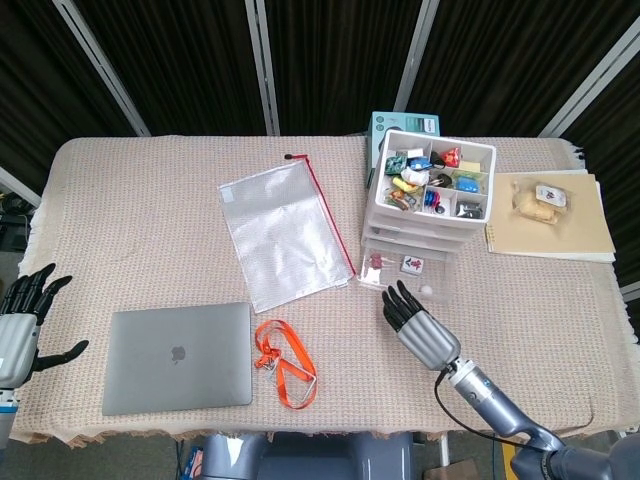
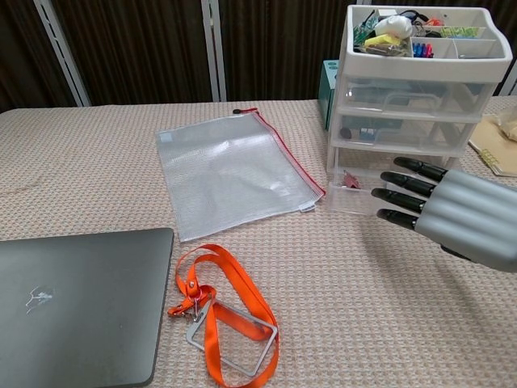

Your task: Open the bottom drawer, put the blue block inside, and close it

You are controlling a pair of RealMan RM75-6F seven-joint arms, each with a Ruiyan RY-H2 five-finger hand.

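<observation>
Head view alone shows the grey left hand (image 1: 22, 328) off the table's near-left corner, fingers spread, empty. The grey right hand (image 1: 421, 327) lies flat with its fingers straight and apart, holding nothing, just before the clear plastic bottom drawer (image 1: 385, 279), which stands pulled out. From the chest it hides part of that drawer. Inside lie a small red piece (image 1: 375, 262), a white tile (image 1: 412, 264) and a white ball (image 1: 428, 290). The white top tray (image 1: 483, 152) holds mixed small items, some blue; whether one is the blue block I cannot tell.
</observation>
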